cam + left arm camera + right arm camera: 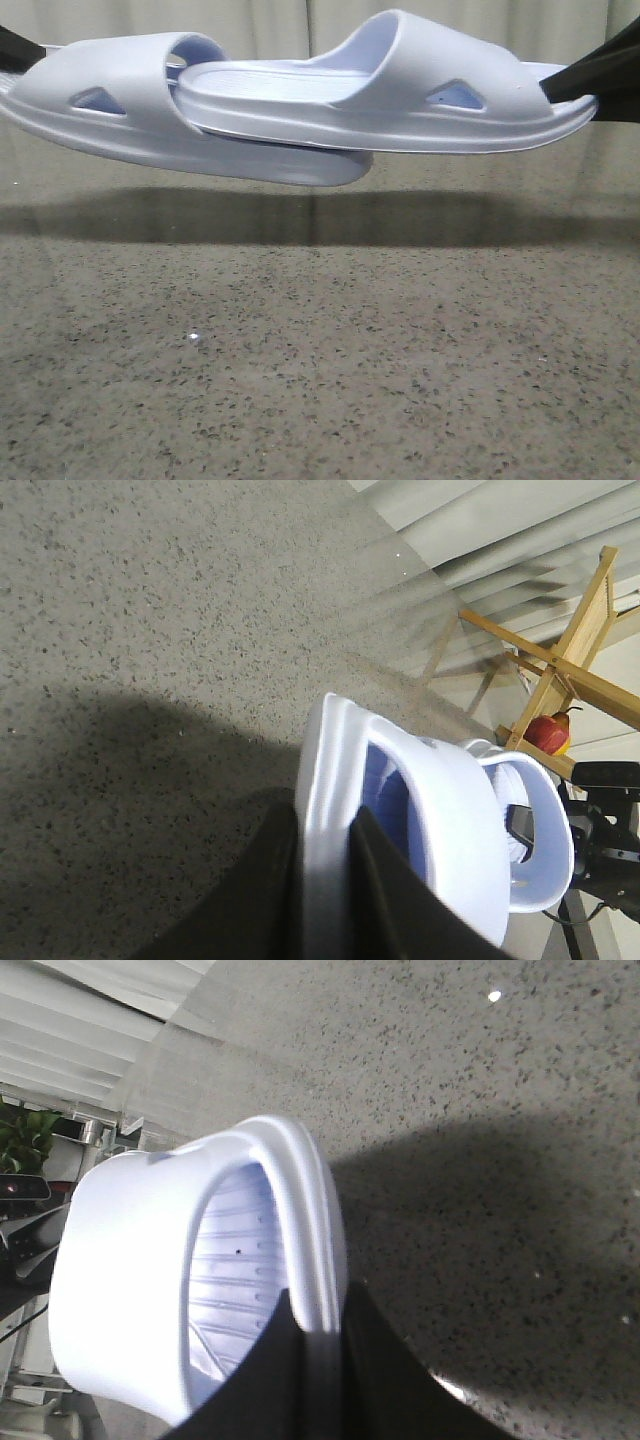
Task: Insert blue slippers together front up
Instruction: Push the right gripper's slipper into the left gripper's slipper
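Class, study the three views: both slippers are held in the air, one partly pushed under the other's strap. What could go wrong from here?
1. Each hand pinches only a thin sole edge: the left hand on the left slipper, the right hand on the right slipper. Pushing further could make the foam slip out.
2. Both slippers hang well above the table, so a lost grip means a drop.
3. The right slipper's end may jam under the left strap and bend.

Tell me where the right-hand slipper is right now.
In the front view, the right slipper hangs in the air above the table, gripped at its outer end by the right hand. Its other end is pushed under the strap of the left slipper.
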`<state>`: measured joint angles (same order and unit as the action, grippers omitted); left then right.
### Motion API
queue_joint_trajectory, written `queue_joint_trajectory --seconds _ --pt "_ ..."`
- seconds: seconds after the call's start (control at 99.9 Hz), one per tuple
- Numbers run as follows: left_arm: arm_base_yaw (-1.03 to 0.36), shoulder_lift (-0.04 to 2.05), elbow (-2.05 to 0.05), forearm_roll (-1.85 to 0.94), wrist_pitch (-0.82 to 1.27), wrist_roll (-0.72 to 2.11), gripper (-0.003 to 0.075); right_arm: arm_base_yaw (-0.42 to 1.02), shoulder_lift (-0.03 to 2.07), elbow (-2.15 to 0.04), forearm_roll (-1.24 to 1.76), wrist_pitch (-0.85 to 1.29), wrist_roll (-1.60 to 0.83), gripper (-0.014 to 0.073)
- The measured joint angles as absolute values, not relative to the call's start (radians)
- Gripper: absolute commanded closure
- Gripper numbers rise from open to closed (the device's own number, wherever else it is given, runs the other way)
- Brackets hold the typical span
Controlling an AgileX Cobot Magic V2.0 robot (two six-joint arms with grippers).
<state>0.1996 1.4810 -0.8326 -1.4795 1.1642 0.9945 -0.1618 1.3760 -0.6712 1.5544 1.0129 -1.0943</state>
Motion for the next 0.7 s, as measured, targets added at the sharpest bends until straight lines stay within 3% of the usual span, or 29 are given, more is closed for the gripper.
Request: queue_joint_trajectory --seconds 0.701 --pt "0.175 1.481 -0.833 -1.54 1.07 1.01 0.0704 0.118 1.604 -0.845 1.708 0.901 -1.187 0.07"
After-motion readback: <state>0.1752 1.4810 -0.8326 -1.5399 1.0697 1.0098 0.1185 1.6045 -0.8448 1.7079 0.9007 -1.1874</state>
